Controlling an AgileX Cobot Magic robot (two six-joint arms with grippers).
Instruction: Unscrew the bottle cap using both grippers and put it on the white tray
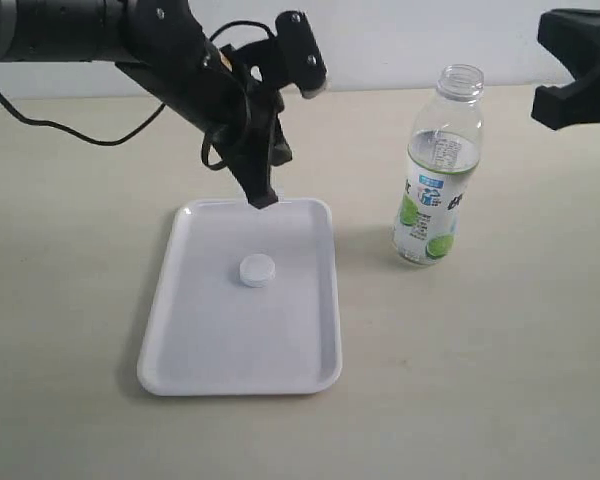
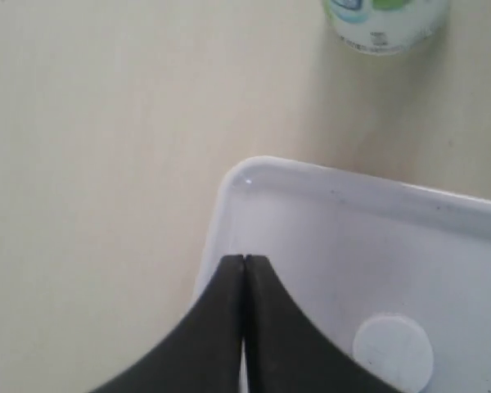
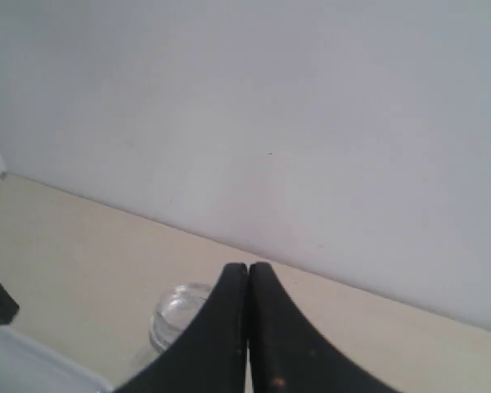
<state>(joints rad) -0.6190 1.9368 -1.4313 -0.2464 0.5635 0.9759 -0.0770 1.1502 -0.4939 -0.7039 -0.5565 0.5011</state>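
Observation:
The white bottle cap (image 1: pixel 257 270) lies flat near the middle of the white tray (image 1: pixel 190 355); the left wrist view also shows this bottle cap (image 2: pixel 393 352) on the tray (image 2: pixel 352 221). The bottle (image 1: pixel 438 170) stands upright and uncapped to the right of the tray, its open neck (image 3: pixel 176 315) showing in the right wrist view. My left gripper (image 1: pixel 263 198) hangs over the tray's far edge, shut and empty, fingertips (image 2: pixel 244 260) pressed together. My right gripper (image 3: pixel 247 267) is also shut on nothing, held high at the right edge, above and right of the bottle.
The tray and bottle rest on a pale beige table (image 1: pixel 480 360). A white wall (image 1: pixel 400 40) runs along the table's far side. A black cable (image 1: pixel 70 125) trails from the left arm over the table's back left.

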